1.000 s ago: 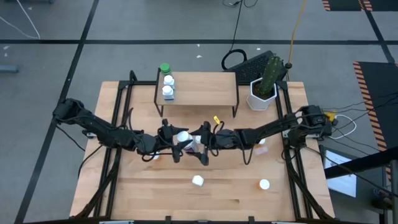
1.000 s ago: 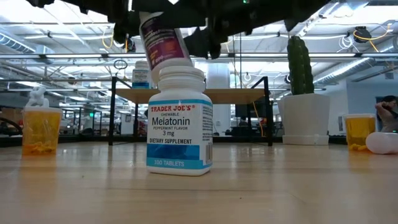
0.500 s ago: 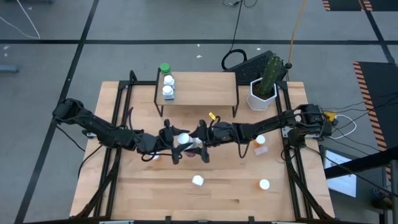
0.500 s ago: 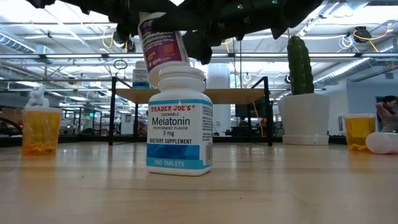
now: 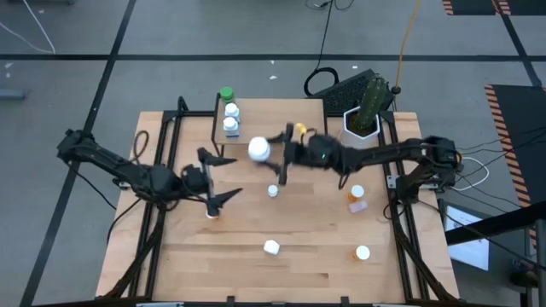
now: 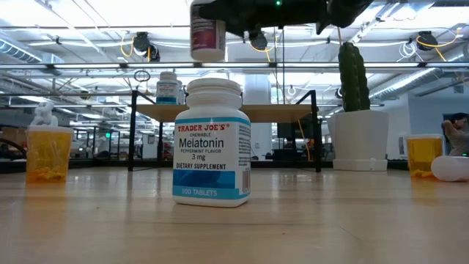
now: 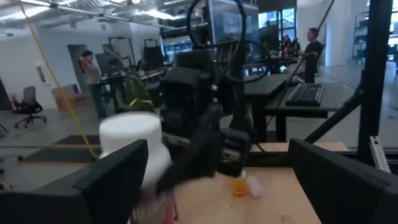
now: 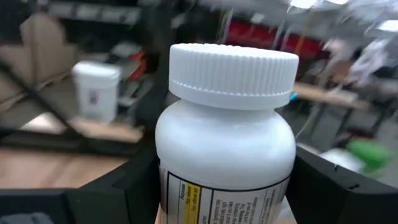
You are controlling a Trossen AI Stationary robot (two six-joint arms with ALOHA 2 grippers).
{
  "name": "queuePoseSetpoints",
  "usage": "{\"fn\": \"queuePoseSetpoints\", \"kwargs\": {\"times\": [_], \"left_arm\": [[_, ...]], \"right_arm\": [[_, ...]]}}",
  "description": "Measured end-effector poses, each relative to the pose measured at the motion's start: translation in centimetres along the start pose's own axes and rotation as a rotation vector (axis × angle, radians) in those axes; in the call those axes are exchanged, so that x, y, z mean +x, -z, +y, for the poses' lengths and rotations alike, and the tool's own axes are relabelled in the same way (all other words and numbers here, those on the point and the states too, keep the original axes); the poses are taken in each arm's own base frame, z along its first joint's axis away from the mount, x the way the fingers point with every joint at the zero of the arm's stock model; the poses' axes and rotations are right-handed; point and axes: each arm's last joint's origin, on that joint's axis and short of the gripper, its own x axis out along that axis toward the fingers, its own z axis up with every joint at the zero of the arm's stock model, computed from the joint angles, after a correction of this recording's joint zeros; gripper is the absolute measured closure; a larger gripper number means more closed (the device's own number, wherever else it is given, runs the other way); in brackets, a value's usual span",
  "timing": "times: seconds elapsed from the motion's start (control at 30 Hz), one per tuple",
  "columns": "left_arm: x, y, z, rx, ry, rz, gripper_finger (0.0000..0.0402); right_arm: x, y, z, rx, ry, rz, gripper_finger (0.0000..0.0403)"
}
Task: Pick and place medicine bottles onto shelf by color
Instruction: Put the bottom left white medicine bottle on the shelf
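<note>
My right gripper (image 5: 263, 153) is shut on a white-capped bottle (image 5: 259, 149) with a dark red label (image 6: 207, 29). It holds the bottle high in the air by the near edge of the shelf (image 5: 290, 119). Two blue-labelled bottles (image 5: 230, 119) and a green-capped one (image 5: 226, 94) stand on the shelf's left end. My left gripper (image 5: 217, 175) is open and empty over the table's left middle, above an orange bottle (image 5: 212, 213). In the left wrist view the held bottle (image 7: 132, 155) shows ahead of my open left fingers. My right gripper pinches the bottle's white body (image 8: 186, 186) just below the cap, between its two fingers, one on each side. The fingers (image 8: 118, 190) come roughly level from the table's right. The bottle stands upright in the hold, cap up, lifted clear of the table and shelf.
A melatonin bottle (image 6: 211, 143) stands near the front edge. Other bottles stand or lie on the table: a small white-capped one (image 5: 273, 191), one at the near right (image 5: 363, 252), an orange one (image 5: 356, 194) and a pink one (image 5: 358, 206). A potted cactus (image 5: 363, 119) stands right of the shelf.
Both grippers were at the dark-red-labelled bottle over the table's middle. My left gripper has let go, opened and drawn back toward the table's left. My right gripper has carried the bottle up and toward the far edge, to the shelf's front, and the bottle has turned from tilted to upright.
</note>
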Motion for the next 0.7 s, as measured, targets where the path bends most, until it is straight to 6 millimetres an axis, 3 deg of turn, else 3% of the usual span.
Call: {"fn": "queuePoseSetpoints", "kwargs": {"times": [0.13, 0.43, 0.57, 0.7], "left_arm": [[-1.4, -0.6, 1.5, 0.042, -0.01, 0.025, 0.0008], [-2.3, -0.1, 4.0, 0.087, -0.109, 0.111, 0.0007], [-2.1, 0.3, 4.6, 0.095, -0.145, 0.15, 0.0007], [-2.0, 0.5, 5.0, 0.094, -0.17, 0.168, 0.0007]], "right_arm": [[0.2, 0.1, -5.2, 0.001, 0.056, -0.037, 0.0134], [5.1, 3.2, -16.7, 0.077, 0.067, 0.032, 0.013], [6.7, 5.5, -20.3, 0.132, 0.057, 0.05, 0.0129], [7.3, 8.1, -22.1, 0.191, 0.046, 0.076, 0.0129]]}}
